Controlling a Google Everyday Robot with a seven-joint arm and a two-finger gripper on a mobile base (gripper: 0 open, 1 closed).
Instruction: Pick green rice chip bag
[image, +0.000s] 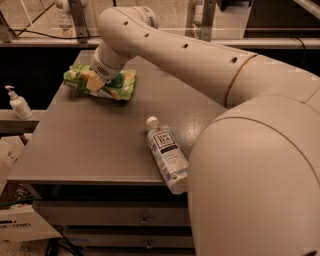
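Observation:
The green rice chip bag lies flat on the far left part of the grey table. It is bright light green with pale round chip pictures. My gripper is at the end of the arm that reaches in from the right. It is down on the middle of the bag and covers part of it. The bag's left end and right end stick out on either side of the gripper.
A clear water bottle with a mostly white label lies on its side near the table's front right, next to my arm. A white pump bottle stands on a ledge left of the table. Drawers sit below the table's front edge.

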